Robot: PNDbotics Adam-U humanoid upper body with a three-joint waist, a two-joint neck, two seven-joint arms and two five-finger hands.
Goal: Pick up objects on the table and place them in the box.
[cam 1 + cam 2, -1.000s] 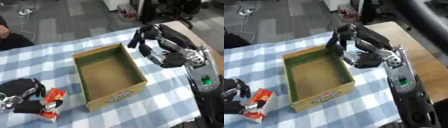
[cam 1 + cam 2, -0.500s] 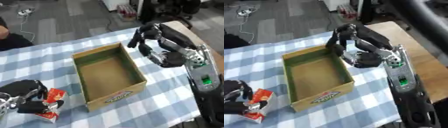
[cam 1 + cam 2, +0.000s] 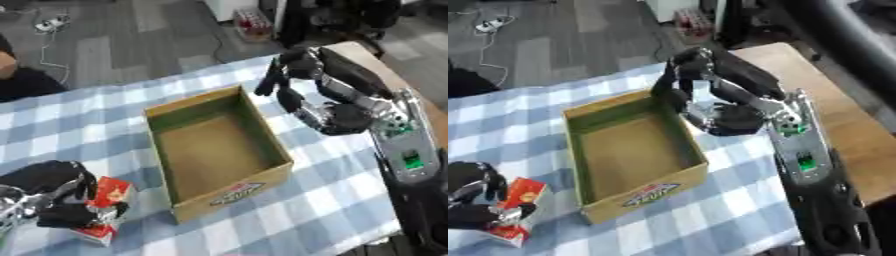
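Observation:
An open cardboard box (image 3: 262, 127) with a green inner rim stands in the middle of the blue checked table; nothing shows inside it. At the lower left lies a small red and white packet (image 3: 103, 210), and my left hand (image 3: 54, 197) hovers over it with its fingers curled. My right hand (image 3: 325, 102) hovers to the right of the box, near its far right corner, with fingers curled and nothing in them.
The blue and white checked cloth (image 3: 332, 195) covers the table, with a bare wooden strip (image 3: 859, 135) at its right edge. A person sits at the far left edge (image 3: 22, 80). Cables lie on the floor beyond the table.
My left hand has come down a little over the red packet. The right hand has barely moved.

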